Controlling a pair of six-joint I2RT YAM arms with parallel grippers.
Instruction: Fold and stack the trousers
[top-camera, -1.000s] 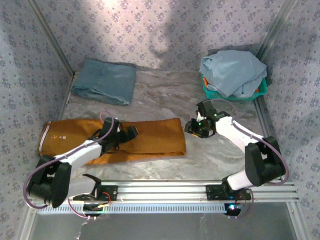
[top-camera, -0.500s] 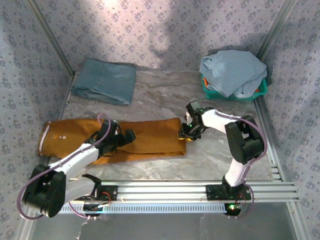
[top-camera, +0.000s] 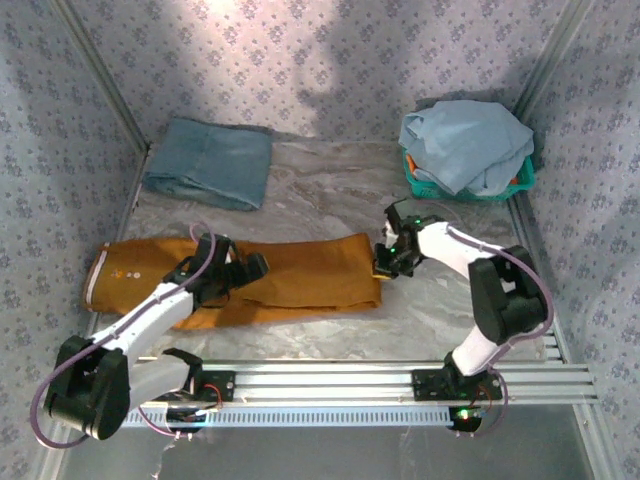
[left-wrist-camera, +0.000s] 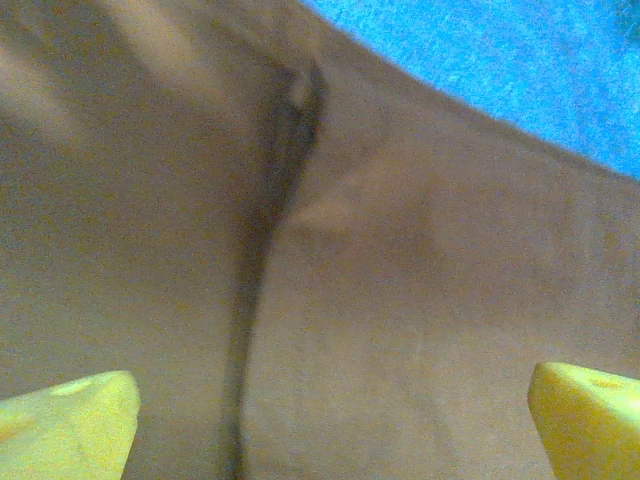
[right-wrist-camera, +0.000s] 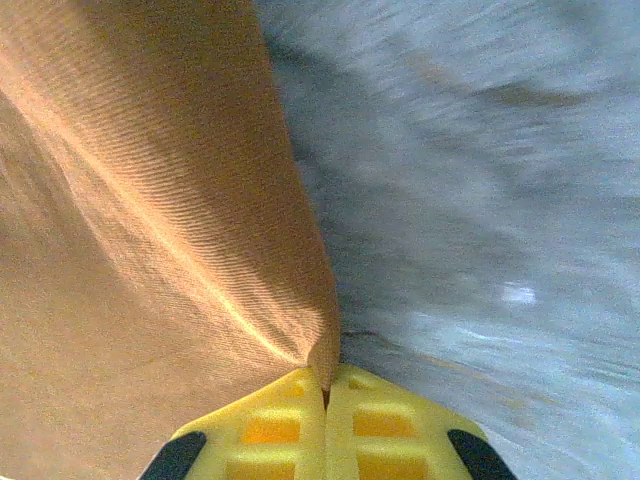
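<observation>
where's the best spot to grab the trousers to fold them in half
Likely the leg-end hem on the right, approached from the right: the trousers lie flat and lengthwise, so that free edge can lift over toward the waistband. The right hand is shut on that hem; the left hand hangs open above the middle.

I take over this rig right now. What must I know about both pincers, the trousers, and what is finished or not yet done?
Left pincer: open, low over the middle of the trousers, holding nothing.
Right pincer: shut on the edge of the trousers at the leg end, on the right.
Trousers: lying flat in front of the arms, waist to the left. They seem folded lengthwise, legs together.
Not yet done: the fold across, then the stacking, perhaps near the folded teal garment.
</observation>
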